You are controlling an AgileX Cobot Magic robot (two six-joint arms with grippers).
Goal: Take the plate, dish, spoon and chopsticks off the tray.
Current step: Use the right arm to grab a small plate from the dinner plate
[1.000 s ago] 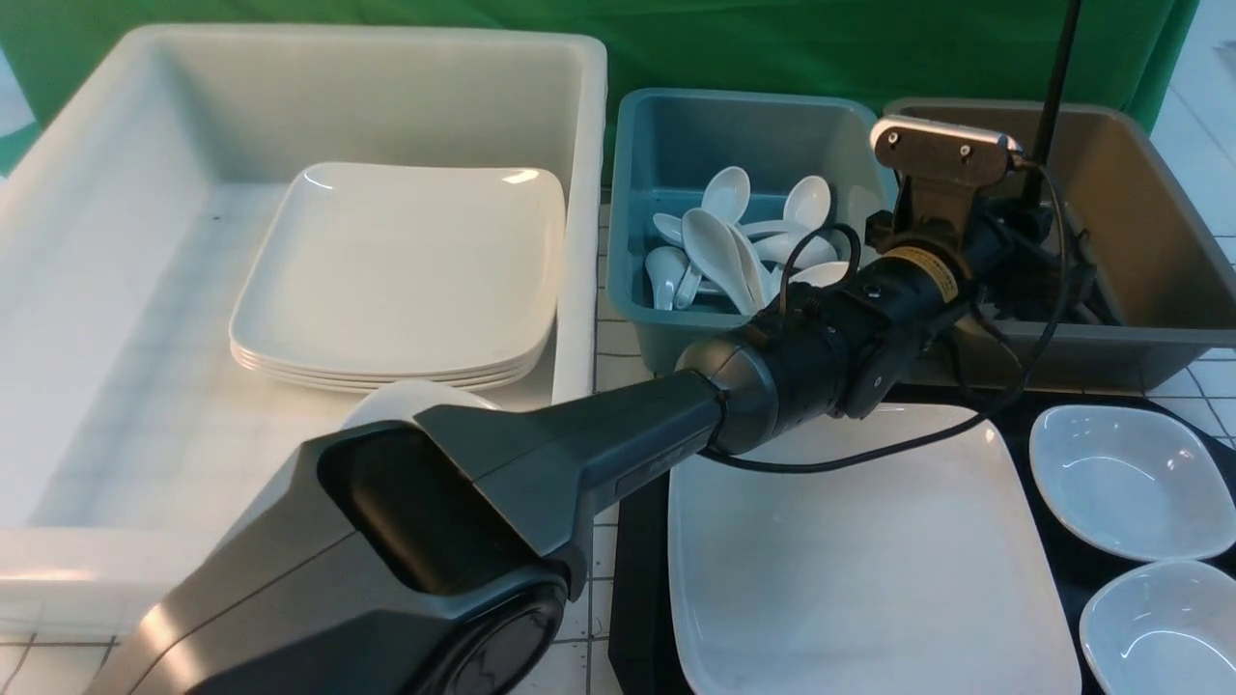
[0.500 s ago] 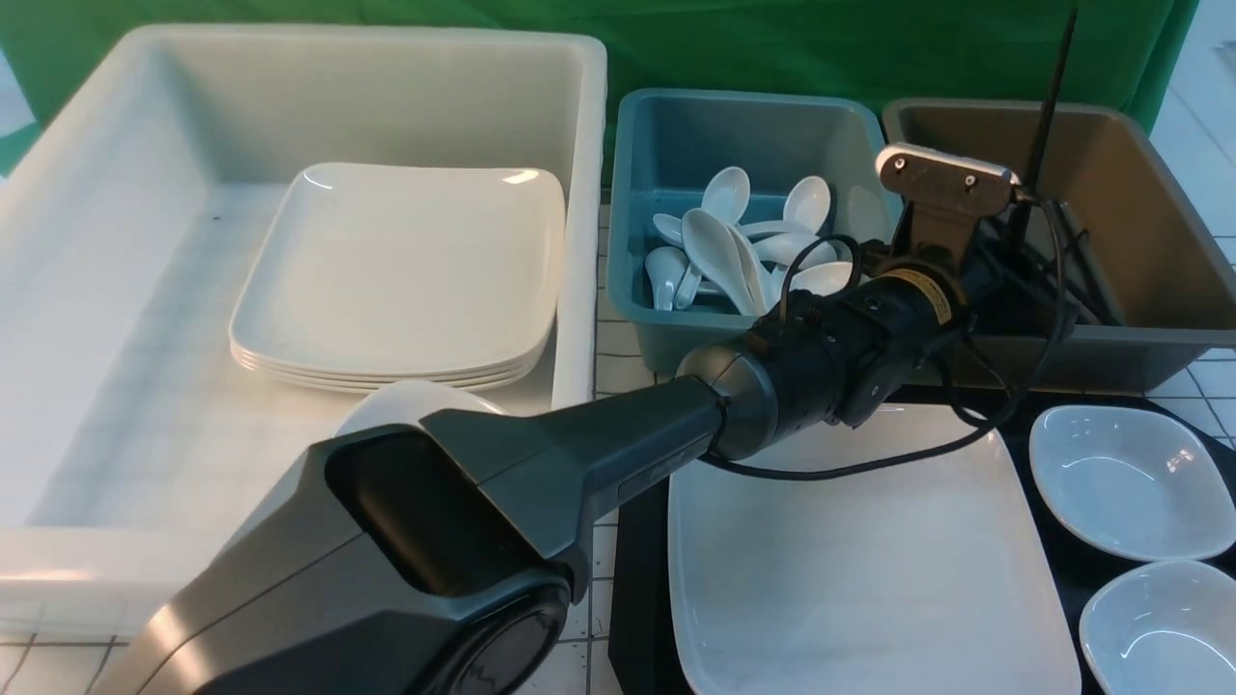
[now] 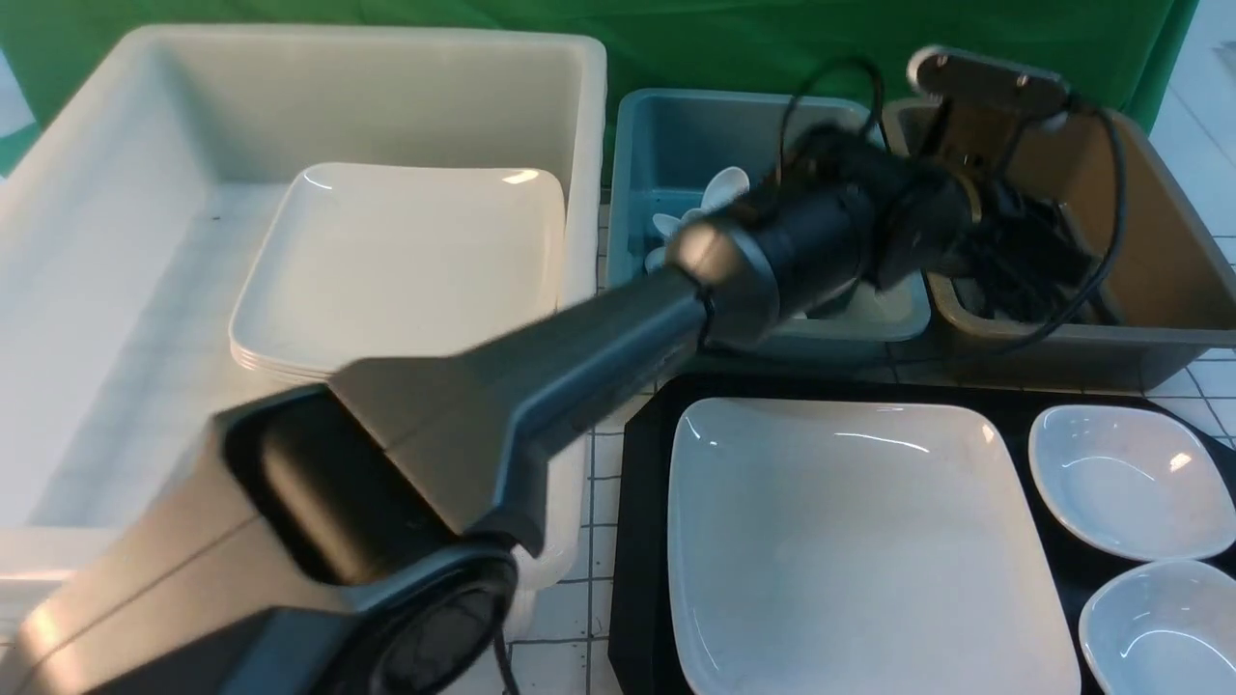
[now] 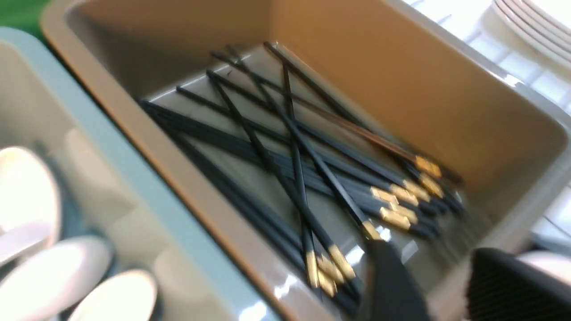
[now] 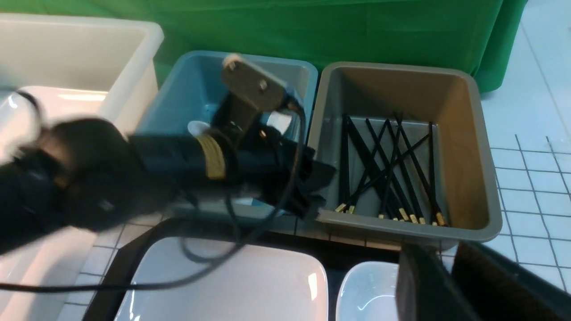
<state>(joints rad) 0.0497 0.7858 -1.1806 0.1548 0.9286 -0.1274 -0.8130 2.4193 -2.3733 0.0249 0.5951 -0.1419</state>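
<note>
Starting at 9 o'clock in the front view, there's the white bin (image 3: 386,87) with a stack of plates (image 3: 406,261) in it, and I reckon that's where the big plate (image 3: 850,550) has to end up. The teal bin (image 3: 676,135) at 12 has the spoons (image 3: 724,188). The brown bin (image 3: 1159,241) at 1 to 2 o'clock has the chopsticks (image 4: 290,169) lying loose on its floor. The left gripper (image 4: 446,290) hangs over that brown bin with its fingers apart and nothing between them, so the chopstick bit looks done to me. I can't see a spoon or any sticks on the visible part of the tray (image 3: 642,502). The plate sits on the tray at 5 o'clock, flat, with two dishes (image 3: 1125,478) beside it at 3 to 4. My tip for this step: lift the left arm straight up clear of the bin rims before swinging it across, then take the plate by its raised edge on the side nearest the white bin. It's glossy, so a shallow pinch will probably slip. The right gripper (image 5: 453,285) hovers near the dishes with its fingers close together. I can't tell if it's fully closed.
</note>
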